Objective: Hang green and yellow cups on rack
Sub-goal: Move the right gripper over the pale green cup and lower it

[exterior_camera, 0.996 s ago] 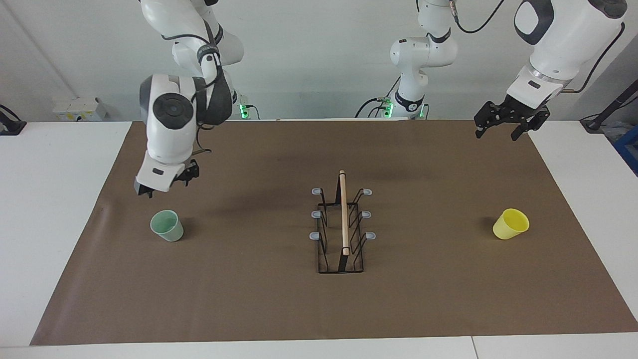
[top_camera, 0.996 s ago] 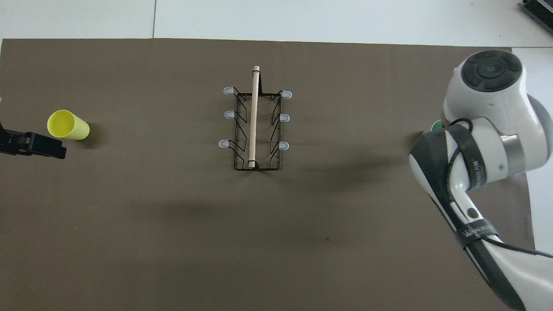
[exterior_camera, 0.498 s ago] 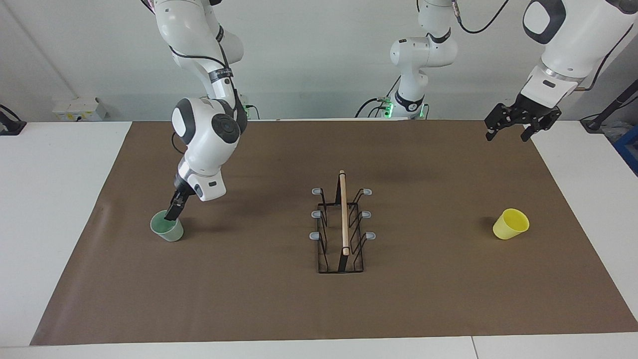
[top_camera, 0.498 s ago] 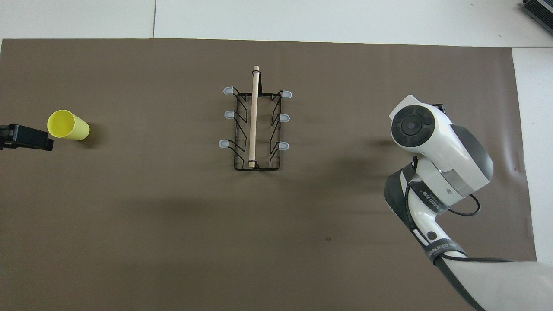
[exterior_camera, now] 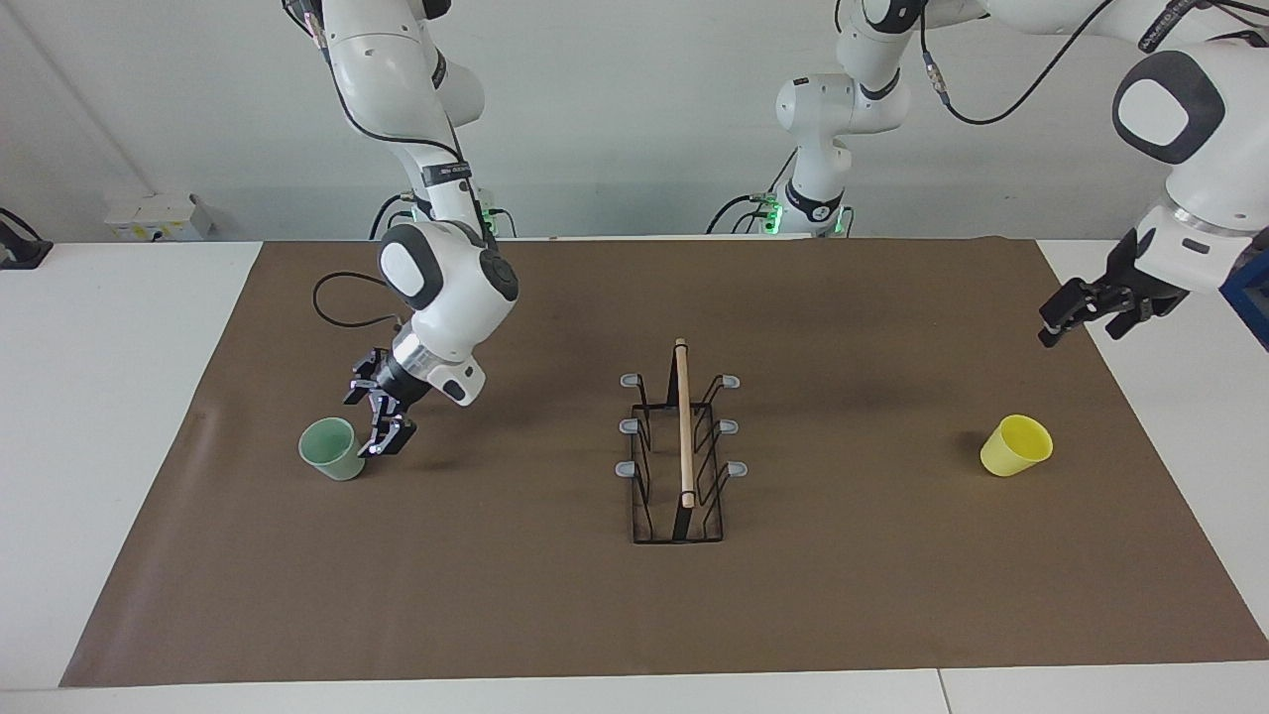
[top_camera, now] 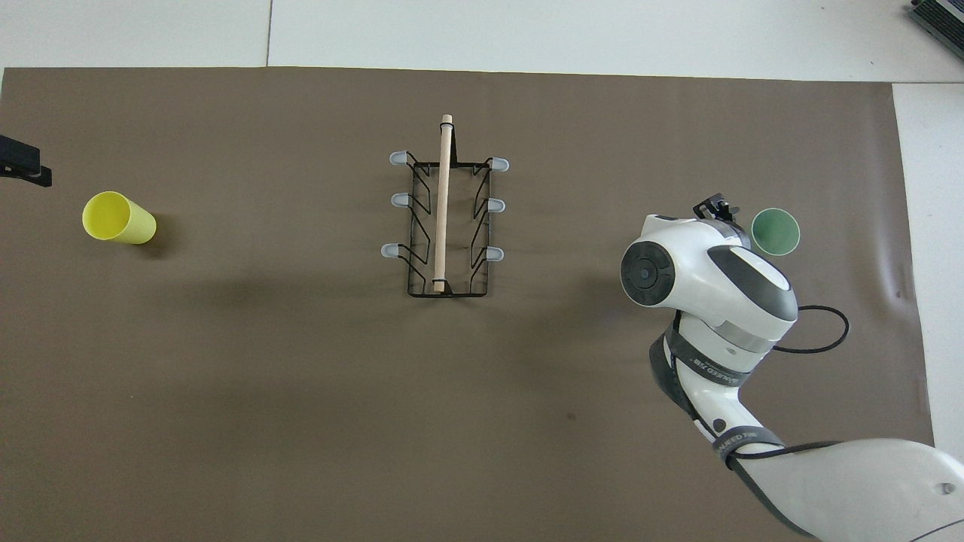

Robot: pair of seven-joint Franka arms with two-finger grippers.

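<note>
Brown mat across white tabletop (exterior_camera: 119, 397); plain pale wall at the robots' end.

Right hand (exterior_camera: 382, 421) low, just beside green cup (exterior_camera: 332, 448). Fingers parted, nothing held, no contact with the cup wall visible. Green cup upright, mouth up, on the side of that hand away from rack (exterior_camera: 682, 446).

Left hand (exterior_camera: 1091, 315) raised, apparently open and empty, moving. Yellow cup (exterior_camera: 1016, 445) well apart from it, lower and toward the rack; upright.

Rack central between the two hands, all pegs bare.

Risks judged:
- Light green cup likely to be nudged or toppled by a finger arriving off-centre.
- Tapered wall liable to slip out of a shallow pinch.
- Poor alignment at a peg likely to drop the cup or shift the light wire rack.
</note>
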